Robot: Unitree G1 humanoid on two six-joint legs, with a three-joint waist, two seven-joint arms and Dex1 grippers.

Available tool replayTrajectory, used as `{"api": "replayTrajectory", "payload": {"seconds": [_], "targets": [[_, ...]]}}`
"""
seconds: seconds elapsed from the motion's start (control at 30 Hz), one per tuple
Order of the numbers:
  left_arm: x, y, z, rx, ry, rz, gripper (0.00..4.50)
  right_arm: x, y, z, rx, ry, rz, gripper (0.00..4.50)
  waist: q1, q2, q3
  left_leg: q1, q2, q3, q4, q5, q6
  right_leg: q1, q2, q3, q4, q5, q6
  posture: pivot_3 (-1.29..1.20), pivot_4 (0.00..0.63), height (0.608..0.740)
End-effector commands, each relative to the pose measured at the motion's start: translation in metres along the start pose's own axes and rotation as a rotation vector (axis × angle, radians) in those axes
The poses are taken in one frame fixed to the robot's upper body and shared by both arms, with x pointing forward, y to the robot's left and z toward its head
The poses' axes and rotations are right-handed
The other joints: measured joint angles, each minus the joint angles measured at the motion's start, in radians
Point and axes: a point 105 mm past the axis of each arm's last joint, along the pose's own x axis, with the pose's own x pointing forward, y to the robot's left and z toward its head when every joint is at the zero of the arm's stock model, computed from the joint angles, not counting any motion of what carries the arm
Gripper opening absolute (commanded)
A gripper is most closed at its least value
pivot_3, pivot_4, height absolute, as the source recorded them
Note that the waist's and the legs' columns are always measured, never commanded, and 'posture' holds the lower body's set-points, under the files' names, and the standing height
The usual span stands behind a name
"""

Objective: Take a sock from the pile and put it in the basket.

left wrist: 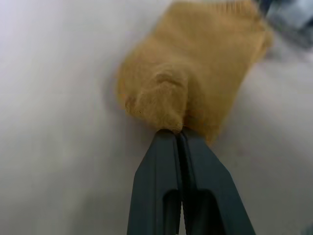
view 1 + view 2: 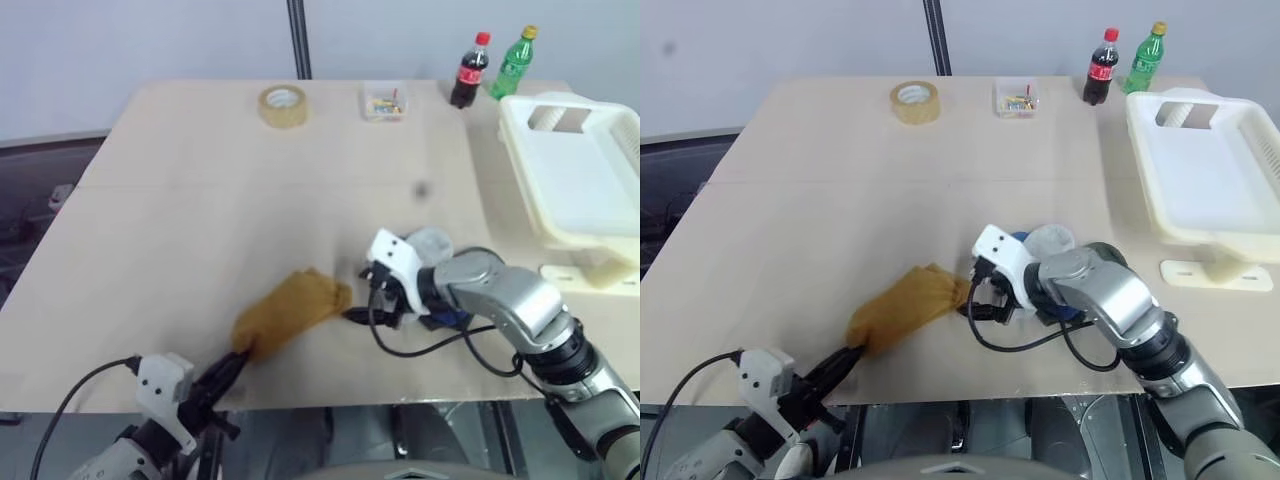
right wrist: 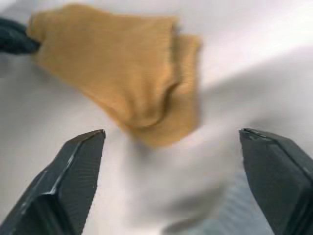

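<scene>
Left end effector [image 1: 178, 134] clenched on one mustard sock [image 2: 290, 310], right end effector [image 3: 171, 147] spread wide, one basket [image 2: 560, 190]

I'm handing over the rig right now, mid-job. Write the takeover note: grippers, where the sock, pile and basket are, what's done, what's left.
Left gripper: shut on the near end of the mustard-yellow knit sock, which lies on the tan table near the front edge.
Right gripper: fingers wide open, holding nothing, just right of the sock.
Pile: the remaining grey and blue socks sit mostly hidden behind the right wrist.
Cream-white slotted plastic basket: far right of the table, no sock visible in it.
Done: sock pulled from the pile.
Left: lift it, carry it right, release it in the basket.
</scene>
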Motion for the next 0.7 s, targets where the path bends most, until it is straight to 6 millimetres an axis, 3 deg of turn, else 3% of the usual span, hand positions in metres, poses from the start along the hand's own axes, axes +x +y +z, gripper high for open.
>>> {"api": "replayTrajectory", "payload": {"seconds": [0.03,0.23,0.47,0.57,0.63,0.67,0.7], "targets": [[0.016,0.004,0.0,0.035,0.0,-0.024,0.0,0.0,0.0,0.026,-0.079,-0.104,-0.041,4.36,0.0,0.001,0.0,0.001,0.0,0.0,0.0,0.0,0.0,0.0,0.0,0.0,0.001,0.0,0.0,0.0,0.15,0.74],[0.044,0.009,0.005,0.068,-0.018,-0.073,0.0,0.01,-0.007,0.027,-0.055,-0.128,-0.093,4.36,0.004,0.001,-0.001,0.001,0.0,0.001,0.0,0.0,0.0,0.0,-0.001,0.001,0.002,0.0,0.0,0.0,0.15,0.74],[0.051,0.011,0.007,0.077,-0.026,-0.113,0.0,0.023,-0.023,0.001,0.016,-0.059,-0.176,4.36,0.001,0.001,-0.001,0.001,-0.001,0.0,0.001,0.0,0.0,0.0,-0.001,0.001,0.005,0.0,0.0,0.0,0.15,0.74],[0.052,0.011,0.01,0.065,-0.04,-0.124,0.0,0.026,-0.031,-0.011,-0.041,-0.016,-0.229,3.59,0.001,0.001,-0.001,0.002,-0.001,0.0,0.001,0.0,0.0,0.0,-0.001,0.001,0.005,0.0,0.0,0.0,0.15,0.74],[0.053,0.012,0.011,0.067,-0.044,-0.123,0.0,0.026,-0.033,-0.014,-0.113,-0.002,-0.246,2.38,0.001,0.001,-0.001,0.002,-0.001,0.001,0.001,0.0,0.0,0.0,-0.001,0.001,0.005,0.0,0.0,0.0,0.15,0.74],[0.054,0.012,0.011,0.071,-0.044,-0.124,0.0,0.027,-0.033,-0.013,-0.132,-0.007,-0.241,2.2,0.002,0.001,-0.001,0.002,-0.001,0.001,0.002,0.0,0.0,0.0,-0.001,0.001,0.005,0.0,0.0,0.0,0.15,0.74],[0.054,0.013,0.011,0.075,-0.042,-0.124,0.0,0.026,-0.031,-0.008,-0.147,-0.034,-0.228,1.71,0.002,0.001,-0.001,0.002,-0.001,0.001,0.002,0.001,0.0,0.0,-0.001,0.001,0.006,0.0,0.0,0.0,0.15,0.74]]}}
